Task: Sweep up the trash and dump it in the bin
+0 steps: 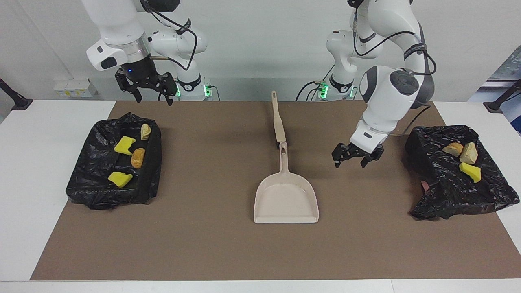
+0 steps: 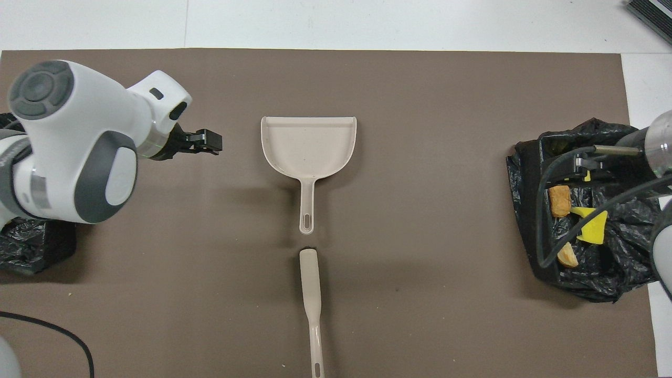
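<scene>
We read the table as a clock seen from above: 6 o'clock is toward the robots, 12 o'clock away from them, and 9 o'clock is the left arm's end.

1. At 6 o'clock on the brown mat, nearest to the robots, lies the beige brush. Its handle points at 6 o'clock.
2. At 3 o'clock stands the first bin, lined with a black bag. In it we see four pieces of trash: two yellow wedges and two tan chunks.
3. The right gripper hangs high over this bin, with its fingers apart and nothing between them.
4. At 9 o'clock stands the second bin, also lined with a black bag. It holds three pieces: two tan lumps and one yellow piece.
5. The left gripper hovers low over the mat, between the second bin and the dustpan. Its fingers are spread and it holds nothing.
6. The dustpan lies in the centre, just beside the end of the brush. Its handle points at 6 o'clock and its mouth at 12 o'clock. We see no trash in it.
</scene>
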Tool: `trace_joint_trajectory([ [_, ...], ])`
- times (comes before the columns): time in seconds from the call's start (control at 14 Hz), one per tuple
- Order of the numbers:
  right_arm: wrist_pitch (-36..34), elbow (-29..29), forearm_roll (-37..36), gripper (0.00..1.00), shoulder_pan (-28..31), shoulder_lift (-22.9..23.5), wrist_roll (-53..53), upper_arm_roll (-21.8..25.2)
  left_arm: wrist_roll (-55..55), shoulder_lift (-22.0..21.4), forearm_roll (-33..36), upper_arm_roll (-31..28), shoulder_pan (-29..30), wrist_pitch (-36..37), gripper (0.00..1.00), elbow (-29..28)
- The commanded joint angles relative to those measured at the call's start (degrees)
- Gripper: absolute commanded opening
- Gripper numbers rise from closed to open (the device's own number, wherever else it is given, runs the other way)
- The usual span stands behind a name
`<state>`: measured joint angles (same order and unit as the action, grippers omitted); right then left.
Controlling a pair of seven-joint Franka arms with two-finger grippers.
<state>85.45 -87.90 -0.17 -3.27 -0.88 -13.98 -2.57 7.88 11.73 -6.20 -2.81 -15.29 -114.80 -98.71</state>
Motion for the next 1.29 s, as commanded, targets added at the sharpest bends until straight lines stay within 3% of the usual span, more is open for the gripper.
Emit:
trace_joint_trajectory([
  [0.0,0.6,-0.95,0.17,1.0,0.55,-0.7,0.36,-0.06,-9.43,-0.56,-0.57,0.44,4.64,6.24,1.0,3.16],
  [0.57,0.6,-0.95,0.17,1.0,0.55,-0.7,0.36,-0.06,-17.79,-9.43,3.83,-0.53,9.66,15.21,1.0,3.08],
  [1.0,0.51,-0.95,0.17,1.0,0.55,-0.7,0.36,-0.06,-22.12,-10.5,3.83,-1.06,18.18,16.98,1.0,3.08],
  [1.22,0.51,-0.95,0.17,1.0,0.55,-0.7,0.36,-0.06,-17.23,-9.79,3.39,-0.97,18.29,16.89,1.0,4.48],
])
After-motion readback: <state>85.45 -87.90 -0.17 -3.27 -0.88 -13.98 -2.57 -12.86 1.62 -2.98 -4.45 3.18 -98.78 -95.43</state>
